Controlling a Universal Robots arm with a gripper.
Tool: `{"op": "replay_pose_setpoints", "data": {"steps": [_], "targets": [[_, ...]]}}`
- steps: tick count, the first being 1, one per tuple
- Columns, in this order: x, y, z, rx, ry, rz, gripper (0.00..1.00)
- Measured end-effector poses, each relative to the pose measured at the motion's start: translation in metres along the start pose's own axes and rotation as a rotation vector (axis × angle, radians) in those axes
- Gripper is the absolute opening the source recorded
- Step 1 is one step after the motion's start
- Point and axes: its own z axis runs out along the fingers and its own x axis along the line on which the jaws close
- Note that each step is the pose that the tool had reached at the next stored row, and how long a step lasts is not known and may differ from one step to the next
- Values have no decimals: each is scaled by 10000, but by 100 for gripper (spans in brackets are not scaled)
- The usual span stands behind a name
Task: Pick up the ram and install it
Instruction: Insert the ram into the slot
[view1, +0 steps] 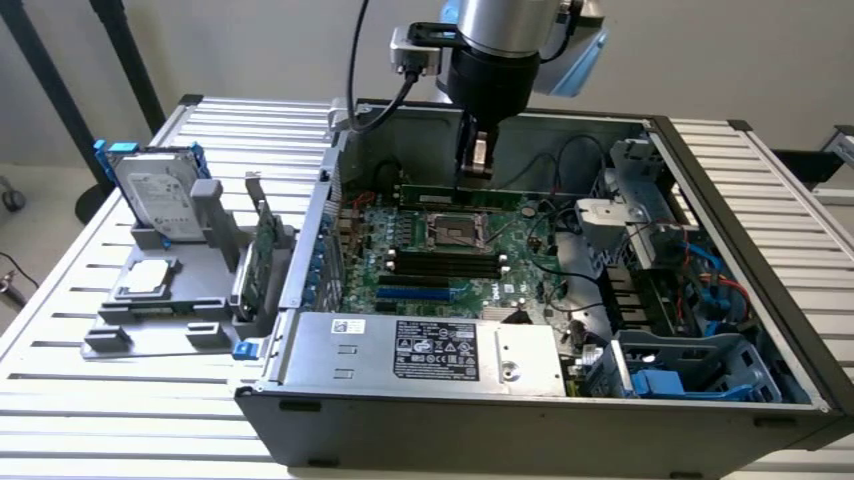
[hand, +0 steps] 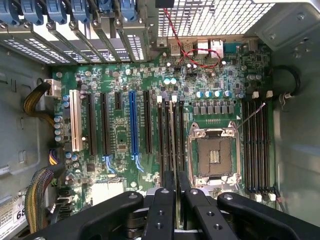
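Observation:
The ram (view1: 461, 197) is a thin green stick lying level just under my gripper (view1: 474, 172), inside the open computer case over the motherboard (view1: 400, 280). It sits on the near side of the CPU socket (view1: 461, 232). In the wrist view the ram (hand: 172, 135) appears edge-on, running straight out from between my black fingers (hand: 162, 210) along a group of black memory slots (hand: 164, 135) beside the CPU socket (hand: 212, 157). The gripper (hand: 175, 200) is shut on the ram. The stick is above the slots, not seated in one.
More black memory slots (view1: 447, 265) lie on the far side of the socket. A power supply (view1: 427, 350) fills the case front, and a blue drive cage (view1: 694, 370) and cables crowd the exterior view's right. Outside, a grey stand holds a silver hard drive (view1: 160, 200) and a green expansion card (view1: 263, 250).

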Motion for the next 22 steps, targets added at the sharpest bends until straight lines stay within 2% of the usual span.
{"op": "replay_pose_setpoints", "data": {"steps": [14, 17, 22], "targets": [[0, -1, 4, 12, 8, 0, 14], [17, -3, 53, 58, 6, 0, 14], [68, 8, 141, 67, 7, 2, 14]]}}
